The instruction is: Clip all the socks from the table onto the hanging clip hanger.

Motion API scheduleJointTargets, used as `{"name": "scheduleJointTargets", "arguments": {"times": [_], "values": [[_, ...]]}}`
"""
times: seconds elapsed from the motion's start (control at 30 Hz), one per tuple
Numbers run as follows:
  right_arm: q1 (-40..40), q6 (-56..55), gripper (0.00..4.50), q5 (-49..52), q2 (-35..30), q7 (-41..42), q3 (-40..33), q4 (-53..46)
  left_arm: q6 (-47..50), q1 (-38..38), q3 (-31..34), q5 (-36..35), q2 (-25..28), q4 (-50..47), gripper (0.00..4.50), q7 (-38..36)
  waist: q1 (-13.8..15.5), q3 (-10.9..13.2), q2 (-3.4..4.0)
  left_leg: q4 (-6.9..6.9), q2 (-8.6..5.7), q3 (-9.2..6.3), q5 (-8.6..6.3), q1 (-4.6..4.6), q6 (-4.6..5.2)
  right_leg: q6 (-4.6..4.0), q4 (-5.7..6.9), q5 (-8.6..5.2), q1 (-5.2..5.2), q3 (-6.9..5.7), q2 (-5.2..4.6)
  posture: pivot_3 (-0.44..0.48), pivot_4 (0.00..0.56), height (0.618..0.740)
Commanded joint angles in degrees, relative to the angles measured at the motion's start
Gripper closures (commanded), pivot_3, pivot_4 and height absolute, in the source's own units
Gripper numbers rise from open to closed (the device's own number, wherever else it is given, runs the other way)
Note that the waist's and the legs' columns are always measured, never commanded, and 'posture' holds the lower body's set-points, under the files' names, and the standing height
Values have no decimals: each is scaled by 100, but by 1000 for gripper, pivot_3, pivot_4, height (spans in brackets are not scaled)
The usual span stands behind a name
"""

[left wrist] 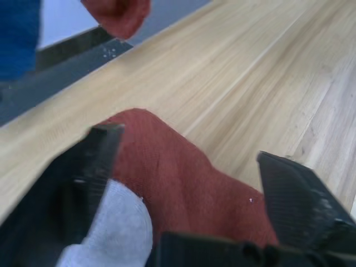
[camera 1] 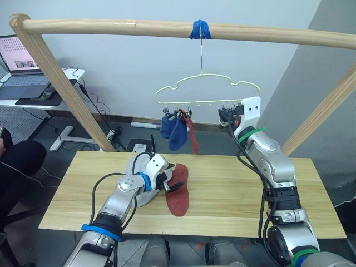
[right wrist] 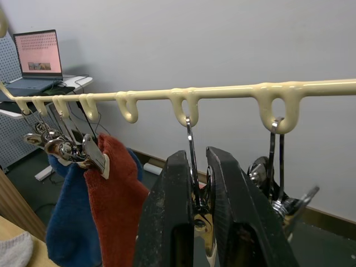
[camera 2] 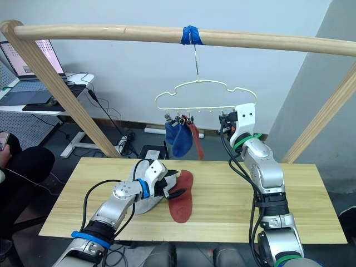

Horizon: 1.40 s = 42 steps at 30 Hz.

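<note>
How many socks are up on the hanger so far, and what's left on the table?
Done: three socks hang from the hanger, two blue and one red. In hand: the left gripper, fingers open, is at the red sock on the table, with a grey sock beside it. The right gripper is shut on a clip of the hanger. Left: that red sock and the grey ones.

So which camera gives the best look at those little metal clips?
The right wrist view: the clips hang close up under the clip hanger, one gripping a red sock. Both eye views show them small and distant.
</note>
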Motion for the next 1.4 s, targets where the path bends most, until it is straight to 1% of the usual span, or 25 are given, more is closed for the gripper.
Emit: {"name": "scheduleJointTargets", "arguments": {"times": [0.03,0.17,0.33,0.4,0.47,0.63,0.77,0.97,1.1,1.2,1.3,1.4], "values": [[-80,-21,4391,62,7,-23,-59,-121,19,-43,-125,50,-74,83,24,-57,-1,0,0,0,0,0,0,0,0,0,0,0,0,0,0,5,127,740],[-85,-19,4391,56,3,-38,-68,-118,-140,-202,-382,368,-159,637,24,-10,-2,0,0,0,0,1,0,0,0,0,0,0,0,0,0,-2,128,740],[-96,-15,4391,51,-28,-49,-92,-127,-112,-405,-509,574,-248,1306,24,11,-6,0,0,0,-1,0,0,0,0,0,0,0,0,-1,0,-9,127,740],[-90,-4,4391,53,-40,-51,-102,-149,-102,-434,-484,579,-276,1442,414,27,-6,0,0,0,-1,0,0,0,0,0,0,0,0,-1,0,-9,127,740],[-90,-3,4391,49,-55,-56,-117,-153,-173,-449,-476,548,-296,1476,923,-49,-9,-1,0,0,-1,0,0,0,0,0,0,0,0,-1,0,-16,126,740],[-91,-4,4391,43,-70,-57,-132,-143,-477,-427,-603,657,-269,1405,1899,-152,-11,-1,0,0,-1,1,0,0,0,0,0,0,0,-1,0,-17,127,740],[-117,-14,4391,35,-62,-54,-137,-102,-506,-418,-601,678,-268,1394,2851,-152,-10,-1,0,1,-1,1,0,0,0,0,1,0,1,0,0,-13,129,740],[-102,-14,4391,36,-54,-62,-143,-119,-498,-343,-570,789,-214,1363,2851,6,-11,-1,0,0,-1,1,0,0,0,0,1,0,1,-1,0,-15,129,740],[-109,-25,4391,28,-59,-70,-150,-107,-403,-395,-280,620,-244,1445,2851,316,-12,-1,0,1,0,0,0,0,0,0,2,0,1,-1,0,-16,129,740],[-114,-33,4391,22,-66,-71,-153,-90,-334,-397,-176,447,-249,1408,2325,191,-13,-1,0,2,0,0,0,0,0,0,3,0,1,-1,0,-13,128,740],[-123,-40,4391,19,-69,-66,-153,-74,-371,-416,-135,412,-238,1415,1407,179,-10,-1,0,2,-1,0,0,0,0,0,2,0,1,-1,0,-12,126,740],[-139,-45,4391,19,-71,-64,-156,-69,-366,-424,5,232,-236,1296,519,110,-10,-1,0,2,0,0,0,0,0,0,3,0,0,-2,0,-12,126,740]]}}
